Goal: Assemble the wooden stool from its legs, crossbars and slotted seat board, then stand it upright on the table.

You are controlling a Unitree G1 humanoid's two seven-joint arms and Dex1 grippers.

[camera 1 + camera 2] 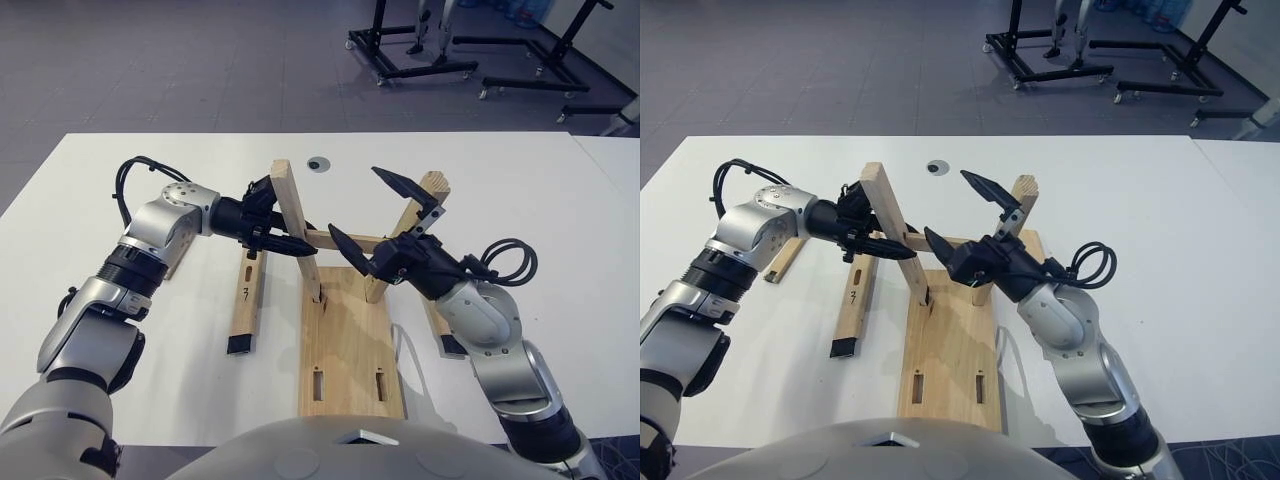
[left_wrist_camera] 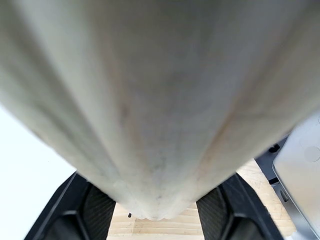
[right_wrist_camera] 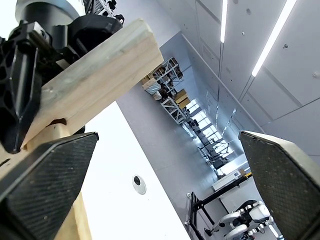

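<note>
flat on the white table (image 1: 520,200): the slotted seat board (image 1: 350,350), long side running toward the robot. standing in its far slots: two legs, the left leg (image 1: 288,195) and the right leg (image 1: 433,184), both leaning, with a crossbar (image 1: 320,237) running between them partway up. clenched on the left leg, close by the crossbar's end: the left gripper (image 1: 285,240), with the wood pressed between its black pads (image 2: 100,205) in the left wrist view. spread wide and grasping nothing: the right gripper (image 1: 362,208), one finger low by the crossbar, the other raised beside the right leg's top. lying loose on the table just left of the board: another leg (image 1: 245,300). on the board's right side, partly hidden under the right arm: a further wooden piece (image 1: 447,338).
</note>
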